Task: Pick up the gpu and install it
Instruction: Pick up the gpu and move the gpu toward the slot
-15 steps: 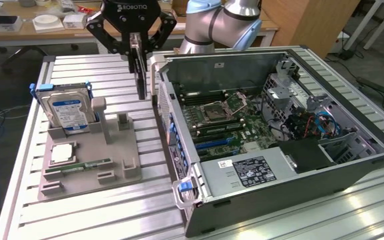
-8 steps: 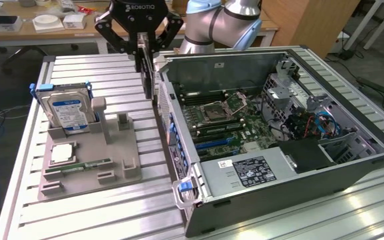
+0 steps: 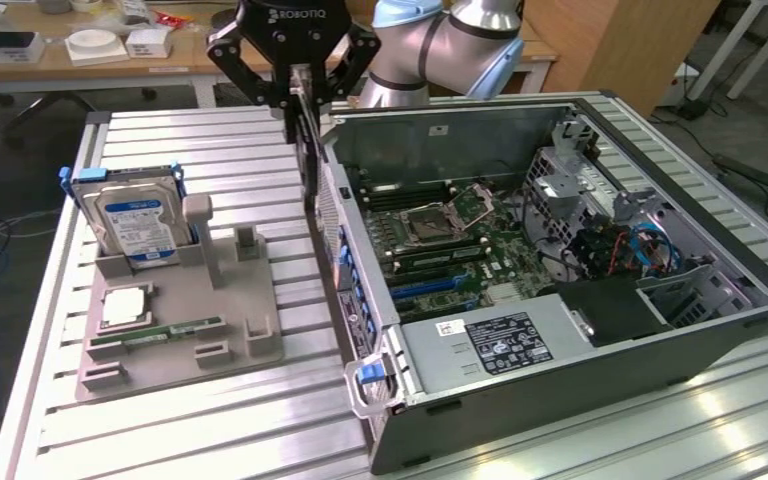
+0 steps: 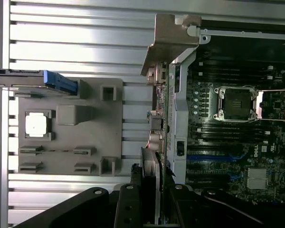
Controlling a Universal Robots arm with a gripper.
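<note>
Bends the pale blue and silver arm point(image 3: 444, 45) in from beyond the far edge of the ribbed aluminium table point(image 3: 197, 430) and turns the wrist straight down. Holds the black two-finger gripper point(image 3: 304, 100) point(image 4: 152, 202) above the strip of table between the grey moulded parts tray point(image 3: 157, 365) and the open black computer case point(image 3: 584, 390). Pinches the gpu point(image 3: 308, 145) point(image 4: 151, 168), a thin dark circuit card seen edge-on, between partly closed fingers point(image 4: 128, 209). Hangs the card upright, clear of the table, just beside the case wall on the exterior view's left, with its silvery metal bracket point(image 4: 173, 40) at the end farthest from the fingers. On the tray: upright silver hard drive with blue label point(image 3: 137, 225), square silver processor chip point(image 3: 124, 308), narrow green memory stick point(image 3: 171, 330).
</note>
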